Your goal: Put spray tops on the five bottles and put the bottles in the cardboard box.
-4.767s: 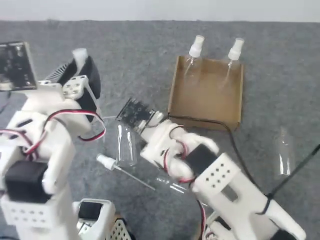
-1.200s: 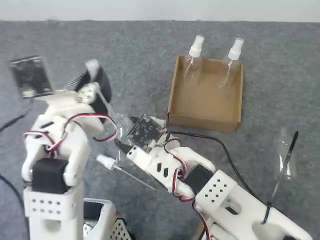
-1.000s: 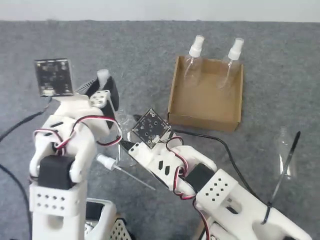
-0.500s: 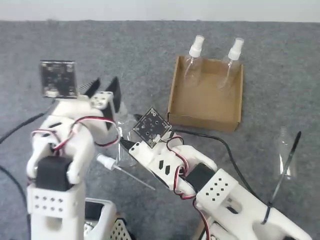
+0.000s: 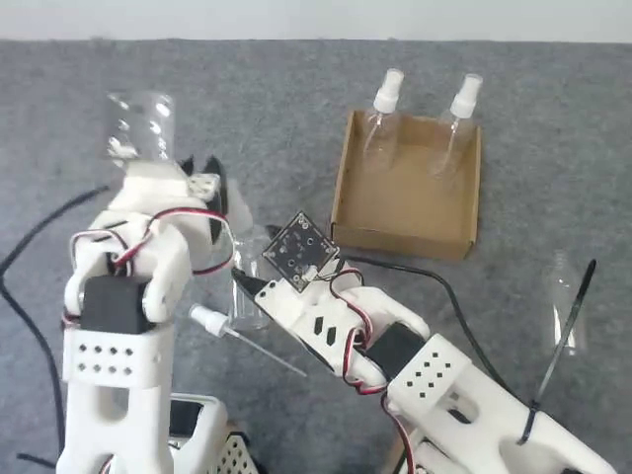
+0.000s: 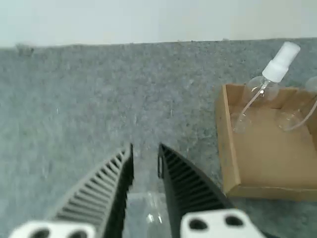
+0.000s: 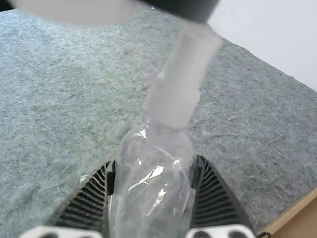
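Observation:
My right gripper (image 7: 151, 198) is shut on a clear bottle (image 7: 151, 168) and holds it upright in the middle of the grey mat (image 5: 247, 306). A white spray top (image 7: 178, 74) sits tilted in the bottle's neck. Its upper end goes into my left gripper (image 6: 145, 158), which hangs right above the bottle (image 5: 225, 202) with its fingers close together. A second spray top (image 5: 209, 318) with a long tube lies on the mat beside the held bottle. The cardboard box (image 5: 341, 188) stands at the back right.
Two bottles with spray tops (image 5: 380, 118) (image 5: 454, 123) stand in the box's far side, both also in the left wrist view (image 6: 267, 82), one of them cut off. Another clear bottle (image 5: 563, 296) lies on the mat at the far right, beside a black cable.
The left arm swung in from the left and brought the spray top down onto the bottle's neck; its wrist has been turning. The right gripper closed on the bottle earlier and now keeps still.

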Robot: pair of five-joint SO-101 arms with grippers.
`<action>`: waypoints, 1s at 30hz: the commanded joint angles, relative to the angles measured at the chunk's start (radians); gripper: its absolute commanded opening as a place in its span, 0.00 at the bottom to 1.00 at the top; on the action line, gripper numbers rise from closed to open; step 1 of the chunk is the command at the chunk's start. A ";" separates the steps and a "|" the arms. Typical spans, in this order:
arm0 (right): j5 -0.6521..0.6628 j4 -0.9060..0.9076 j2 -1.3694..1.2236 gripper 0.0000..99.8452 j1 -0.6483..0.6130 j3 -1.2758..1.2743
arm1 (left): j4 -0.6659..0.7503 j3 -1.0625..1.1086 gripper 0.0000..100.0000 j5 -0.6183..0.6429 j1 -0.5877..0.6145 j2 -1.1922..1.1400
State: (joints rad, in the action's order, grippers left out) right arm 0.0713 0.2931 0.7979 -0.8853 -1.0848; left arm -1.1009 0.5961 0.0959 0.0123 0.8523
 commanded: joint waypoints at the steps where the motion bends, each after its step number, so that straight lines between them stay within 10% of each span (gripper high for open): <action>1: -0.005 -0.005 0.054 0.01 0.015 0.031 | 0.000 -0.010 0.07 -0.012 -0.005 -0.002; 8: 0.015 0.002 0.054 0.01 0.150 0.107 | -0.008 -0.124 0.07 -0.014 0.052 0.000; 15: 0.344 0.010 0.111 0.01 0.321 0.199 | -0.002 -0.088 0.07 -0.012 0.146 -0.002; 30: 0.135 -0.499 -0.302 0.01 0.588 0.244 | 0.118 0.311 0.07 -0.018 0.143 -0.002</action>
State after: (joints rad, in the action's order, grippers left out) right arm 0.2217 -0.0783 0.5984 -0.3299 -0.9206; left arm -1.0533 0.8493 0.0959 0.1565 0.8508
